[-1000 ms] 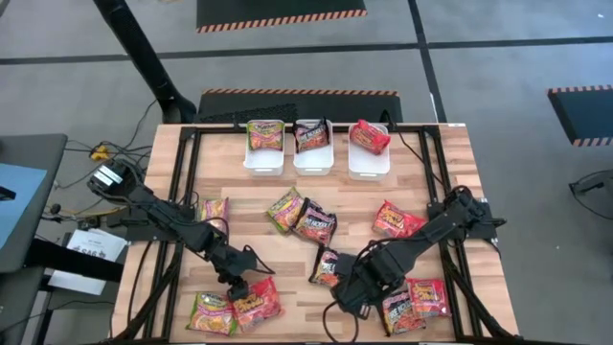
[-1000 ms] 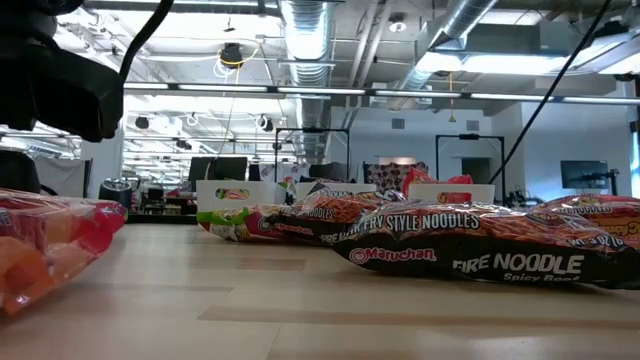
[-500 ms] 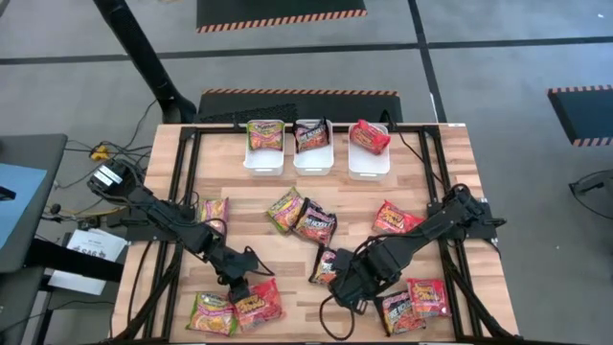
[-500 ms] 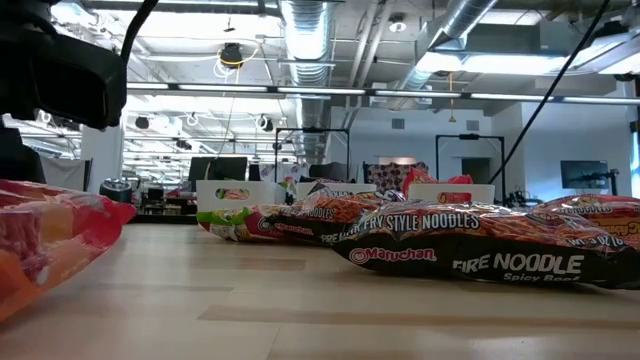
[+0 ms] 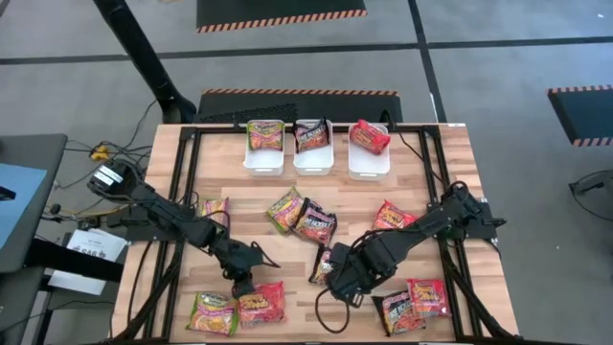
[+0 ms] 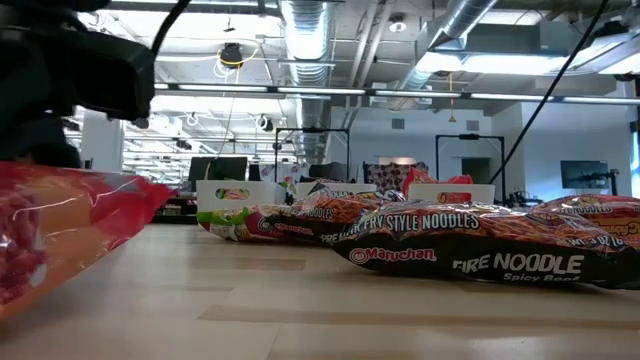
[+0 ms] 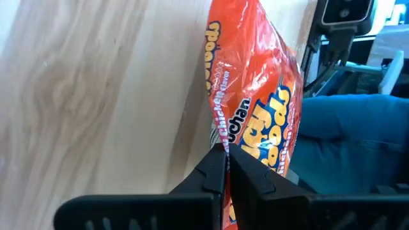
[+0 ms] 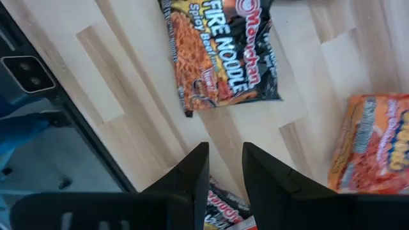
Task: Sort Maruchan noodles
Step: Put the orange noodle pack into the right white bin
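From above, your left gripper (image 5: 243, 285) sits near the table's (image 5: 450, 163) front-left corner, closed on the edge of a red-orange Maruchan packet (image 5: 261, 303) that lies beside a green-yellow packet (image 5: 212, 312). Your right gripper (image 5: 337, 285) hovers near the front centre, right by a dark Fire Noodle packet (image 5: 326, 264). Three white bins (image 5: 316, 158) stand at the far edge, each holding one packet, with more packets scattered mid-table. At table height, you see the red-orange packet (image 6: 60, 235) raised at its edge under the dark arm, and black Fire Noodle packets (image 6: 480, 250) farther right. In your left wrist view, the fingers (image 7: 208, 176) pinch the orange packet (image 7: 262, 108). In your right wrist view, the fingers (image 8: 192, 172) stand partly apart over another packet's edge (image 8: 223, 207); it is hard to tell whether they touch it.
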You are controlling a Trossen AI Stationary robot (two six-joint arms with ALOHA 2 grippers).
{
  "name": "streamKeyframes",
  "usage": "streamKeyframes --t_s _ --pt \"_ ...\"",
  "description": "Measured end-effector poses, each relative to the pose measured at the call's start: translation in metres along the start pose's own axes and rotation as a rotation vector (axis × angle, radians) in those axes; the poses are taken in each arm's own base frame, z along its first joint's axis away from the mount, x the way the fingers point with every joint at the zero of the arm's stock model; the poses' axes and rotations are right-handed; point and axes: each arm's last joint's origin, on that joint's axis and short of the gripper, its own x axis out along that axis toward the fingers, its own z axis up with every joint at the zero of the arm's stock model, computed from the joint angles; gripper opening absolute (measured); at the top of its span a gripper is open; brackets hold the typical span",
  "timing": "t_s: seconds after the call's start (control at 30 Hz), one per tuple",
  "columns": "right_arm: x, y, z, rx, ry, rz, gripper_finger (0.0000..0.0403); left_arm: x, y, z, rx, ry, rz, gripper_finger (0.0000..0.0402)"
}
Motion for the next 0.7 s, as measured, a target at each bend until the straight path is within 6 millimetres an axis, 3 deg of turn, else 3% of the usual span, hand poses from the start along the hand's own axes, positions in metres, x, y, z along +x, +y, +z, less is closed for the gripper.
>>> streamKeyframes --t_s 0.3,0.7 --pt "-0.001 -0.002 0.013 -0.109 -0.035 0.064 0.0116 -0.009 0.006 0.028 0.043 -0.084 -0.073 0.0000" --pt "-0.014 0.005 0.031 -0.342 -0.135 0.317 0.0116 -0.025 0.022 0.057 0.082 -0.098 -0.131 0.0000"
